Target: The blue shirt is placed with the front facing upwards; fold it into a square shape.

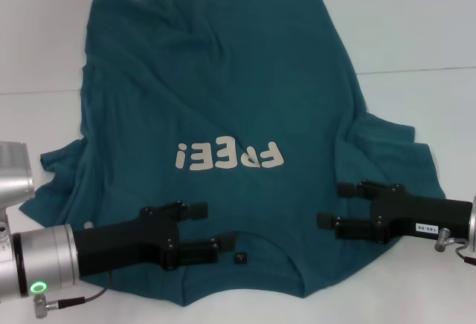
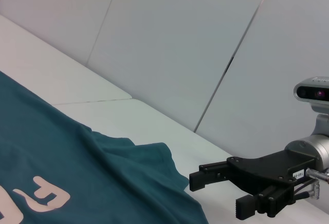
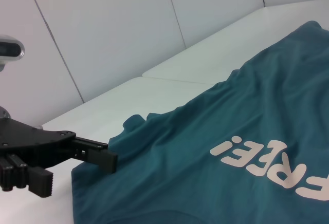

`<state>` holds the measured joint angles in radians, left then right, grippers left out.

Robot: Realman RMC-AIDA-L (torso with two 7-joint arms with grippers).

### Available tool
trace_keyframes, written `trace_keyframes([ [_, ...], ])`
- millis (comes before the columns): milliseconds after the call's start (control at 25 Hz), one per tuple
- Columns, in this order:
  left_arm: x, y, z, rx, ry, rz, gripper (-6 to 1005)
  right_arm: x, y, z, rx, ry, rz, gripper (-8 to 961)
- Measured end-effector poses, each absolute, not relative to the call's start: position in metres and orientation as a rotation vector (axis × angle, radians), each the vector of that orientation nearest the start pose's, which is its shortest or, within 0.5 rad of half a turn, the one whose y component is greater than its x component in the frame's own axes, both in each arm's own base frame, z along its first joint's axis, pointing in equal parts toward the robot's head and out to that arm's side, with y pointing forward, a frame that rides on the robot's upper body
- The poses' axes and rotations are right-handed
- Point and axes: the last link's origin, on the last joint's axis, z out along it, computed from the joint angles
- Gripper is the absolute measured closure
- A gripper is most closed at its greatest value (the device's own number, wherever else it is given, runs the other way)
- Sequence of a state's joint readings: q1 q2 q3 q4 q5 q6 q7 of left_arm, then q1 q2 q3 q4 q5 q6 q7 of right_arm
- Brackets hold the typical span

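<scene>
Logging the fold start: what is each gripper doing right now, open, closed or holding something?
Left gripper: open, holding nothing, above the blue shirt near its collar.
Right gripper: open, holding nothing, at the shirt's right sleeve.

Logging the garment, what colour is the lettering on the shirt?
Pale pinkish-white lettering on a dark teal-blue shirt, clearest in the head view.

One blue shirt (image 1: 223,101), two end effectors

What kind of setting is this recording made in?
Probably a lab or test bench, not a home: a plain white table, bare pale wall panels behind it, and only a blue shirt spread flat under the left tool and right tool.
</scene>
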<state>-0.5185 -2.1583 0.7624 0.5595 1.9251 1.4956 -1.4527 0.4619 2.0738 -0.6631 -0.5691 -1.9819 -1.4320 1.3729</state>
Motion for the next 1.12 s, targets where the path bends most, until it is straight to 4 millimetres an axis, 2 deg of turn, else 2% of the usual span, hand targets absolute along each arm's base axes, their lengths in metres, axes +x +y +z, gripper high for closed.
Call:
trace_keyframes([
  [840,-0.2465,0.3128,-0.0521,-2.721,-0.893,-0.851,98,0.301,0.317,-0.0096,-2.57,0.833,0.662,26],
  [1120,-0.2501,0.3204,-0.0491,-2.662,-0.974,-0.833,109,0.3004,0.3173,-0.0095,-2.568,0.832,0.666,26],
])
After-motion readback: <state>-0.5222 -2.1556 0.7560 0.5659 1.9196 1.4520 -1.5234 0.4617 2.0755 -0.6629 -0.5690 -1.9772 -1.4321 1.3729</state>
